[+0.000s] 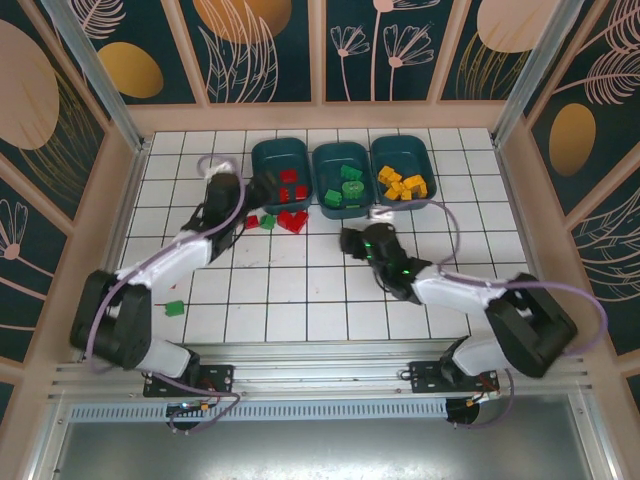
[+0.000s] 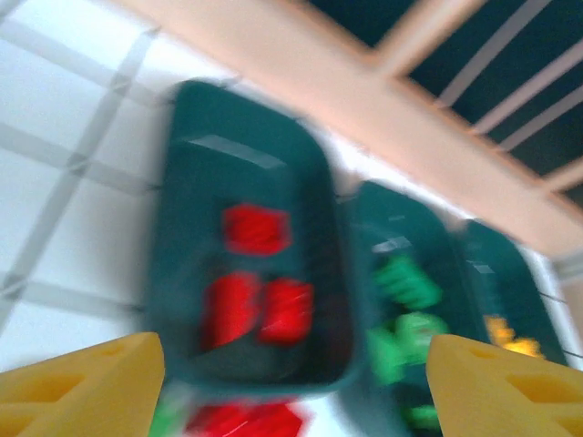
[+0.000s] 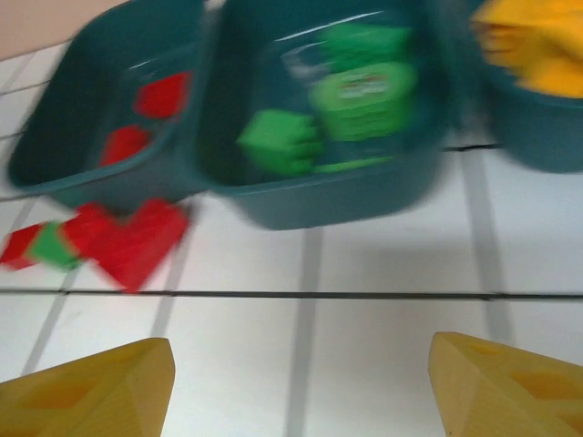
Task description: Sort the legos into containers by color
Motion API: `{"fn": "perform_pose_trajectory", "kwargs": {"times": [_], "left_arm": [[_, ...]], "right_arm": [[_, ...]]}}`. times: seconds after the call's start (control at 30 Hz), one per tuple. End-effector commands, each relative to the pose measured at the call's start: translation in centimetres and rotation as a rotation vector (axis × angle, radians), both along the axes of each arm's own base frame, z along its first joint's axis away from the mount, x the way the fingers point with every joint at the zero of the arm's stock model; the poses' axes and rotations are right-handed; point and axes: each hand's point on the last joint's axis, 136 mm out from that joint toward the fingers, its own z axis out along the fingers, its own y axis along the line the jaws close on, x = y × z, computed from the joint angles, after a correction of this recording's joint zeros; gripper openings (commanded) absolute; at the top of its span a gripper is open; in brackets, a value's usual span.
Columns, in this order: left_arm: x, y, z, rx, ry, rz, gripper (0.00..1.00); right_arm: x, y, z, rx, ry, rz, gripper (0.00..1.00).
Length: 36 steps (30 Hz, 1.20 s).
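Observation:
Three dark teal tubs stand in a row at the back: the left tub [image 1: 279, 168] holds red legos [image 2: 258, 305], the middle tub [image 1: 341, 173] holds green legos [image 3: 355, 86], the right tub [image 1: 402, 170] holds yellow-orange legos [image 1: 402, 184]. Loose red legos [image 1: 292, 221] and a green lego [image 1: 268, 222] lie on the tiles just in front of the left tub. Another green lego [image 1: 175, 308] lies near the left arm's base. My left gripper [image 1: 258, 193] is open at the left tub's near edge, holding nothing. My right gripper [image 1: 352, 240] is open over bare tiles in front of the middle tub.
A wooden frame and patterned panels wall the white tiled table [image 1: 320, 300]. Metal posts [image 1: 90, 75] stand at the back corners. Cables loop off both arms near the tubs.

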Motion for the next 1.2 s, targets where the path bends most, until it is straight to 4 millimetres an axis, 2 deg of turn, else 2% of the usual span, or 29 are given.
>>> {"fn": "perform_pose_trajectory", "kwargs": {"times": [0.0,0.07,0.1,0.17,0.27,0.4,0.57,0.73,1.0,1.17], "left_arm": [[-5.8,2.7,-5.3,-0.025,0.134,0.085,0.80],[-8.5,4.2,-6.1,-0.049,0.142,0.131,0.85],[-9.6,4.9,-6.1,-0.061,0.132,0.145,0.88],[-11.4,6.1,-6.4,-0.068,0.139,0.182,0.97],[-12.9,6.9,-5.2,-0.080,0.097,0.191,0.99],[-14.4,8.4,-5.3,-0.056,0.091,0.231,0.99],[-15.3,8.4,-5.9,-0.081,0.074,0.217,0.99],[-15.4,8.3,-6.3,-0.076,0.070,0.204,0.99],[-15.5,8.3,-6.5,-0.061,0.069,0.192,0.99],[-15.5,8.4,-6.7,-0.052,0.069,0.192,0.98]], "right_arm": [[0.8,5.1,0.7,-0.026,-0.030,0.036,0.76],[1.3,7.4,0.0,-0.007,0.004,0.032,0.79],[1.7,8.0,-1.0,0.006,0.045,0.009,0.82],[2.6,9.7,-1.3,0.050,0.070,0.010,0.84],[3.7,11.9,-2.3,0.050,0.107,0.009,0.84],[4.7,13.7,-4.8,-0.041,0.155,-0.008,0.84],[5.0,14.6,-5.7,-0.075,0.166,-0.010,0.84],[6.2,15.5,-6.8,-0.146,0.175,-0.010,0.84],[7.8,15.5,-7.7,-0.206,0.171,-0.047,0.83],[8.2,15.6,-8.2,-0.231,0.168,-0.042,0.78]]}}
